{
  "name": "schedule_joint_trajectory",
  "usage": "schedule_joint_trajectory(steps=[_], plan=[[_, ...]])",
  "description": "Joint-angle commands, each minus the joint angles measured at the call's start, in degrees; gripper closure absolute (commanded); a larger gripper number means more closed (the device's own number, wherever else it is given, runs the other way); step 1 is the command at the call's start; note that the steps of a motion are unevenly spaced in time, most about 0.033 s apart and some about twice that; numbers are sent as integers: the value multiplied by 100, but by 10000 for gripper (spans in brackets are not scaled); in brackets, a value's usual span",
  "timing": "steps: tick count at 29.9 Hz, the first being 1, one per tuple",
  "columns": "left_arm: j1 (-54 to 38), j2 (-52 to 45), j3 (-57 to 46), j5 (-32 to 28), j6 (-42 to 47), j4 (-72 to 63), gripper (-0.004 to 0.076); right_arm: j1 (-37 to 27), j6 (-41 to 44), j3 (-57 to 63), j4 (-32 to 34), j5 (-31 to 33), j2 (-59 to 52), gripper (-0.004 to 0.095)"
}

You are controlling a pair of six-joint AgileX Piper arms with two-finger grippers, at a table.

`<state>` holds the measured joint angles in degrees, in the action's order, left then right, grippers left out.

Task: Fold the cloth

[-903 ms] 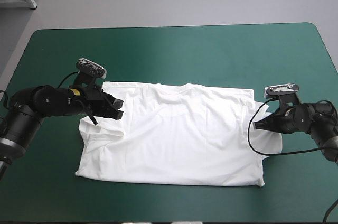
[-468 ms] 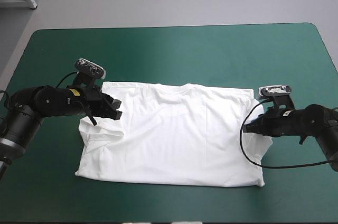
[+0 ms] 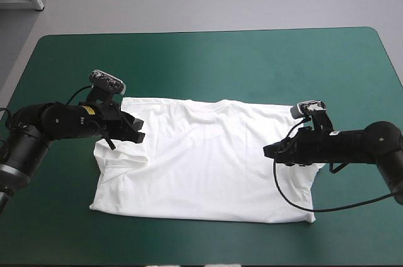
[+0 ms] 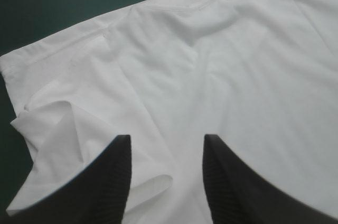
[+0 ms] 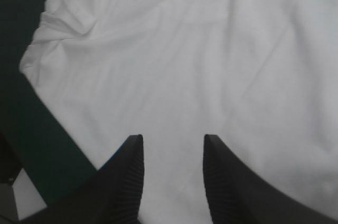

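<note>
T-shirt [image 3: 201, 160] flat on teal-green cover [image 3: 208, 59], one sleeve hidden under the right gripper [image 5: 172, 138], spread wide; left gripper [image 4: 166, 138] spread too.

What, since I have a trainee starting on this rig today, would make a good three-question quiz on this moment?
1. True or false: the T-shirt lies spread out on the teal-green cover, with no part lifted off it.
2. Multiple choice: the right gripper is A) open, over the T-shirt; B) shut on a raised sleeve; C) beyond the table's far edge.
3. Fill in: the left gripper, at the T-shirt's folded-in sleeve, has its fingers ____.
Key: 1 true; 2 A; 3 open.
</note>
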<state>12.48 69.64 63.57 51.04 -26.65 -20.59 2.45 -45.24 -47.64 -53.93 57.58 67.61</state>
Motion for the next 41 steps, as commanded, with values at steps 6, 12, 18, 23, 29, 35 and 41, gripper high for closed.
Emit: schedule_joint_trajectory(steps=[6, 12, 18, 23, 29, 35, 41], plan=[[25, -169, 184, 125, 254, 89, 399, -42, 395, -355, 608, -60, -302, 652], [25, -679, -400, 388, 1482, 1543, 399, -42, 1986, -255, 2446, -17, -1302, 652], [25, -1612, -1676, 228, 2029, 1627, 399, -42, 2923, 362, 2921, -145, -2875, 652], [25, -1919, -2392, -85, 3002, 2368, 399, -42, 3357, 542, 3283, 110, -3334, 652], [25, -1855, -3035, -95, 3404, 2798, 399, -42, 3452, 848, 3502, 105, -3379, 652], [25, -1648, -3269, -154, 3416, 2771, 414, -42, 3427, 999, 3513, -139, -3379, 652], [25, -1020, -3280, -434, 3474, 2743, 415, -42, 3317, 1004, 3513, -137, -3379, 652]])
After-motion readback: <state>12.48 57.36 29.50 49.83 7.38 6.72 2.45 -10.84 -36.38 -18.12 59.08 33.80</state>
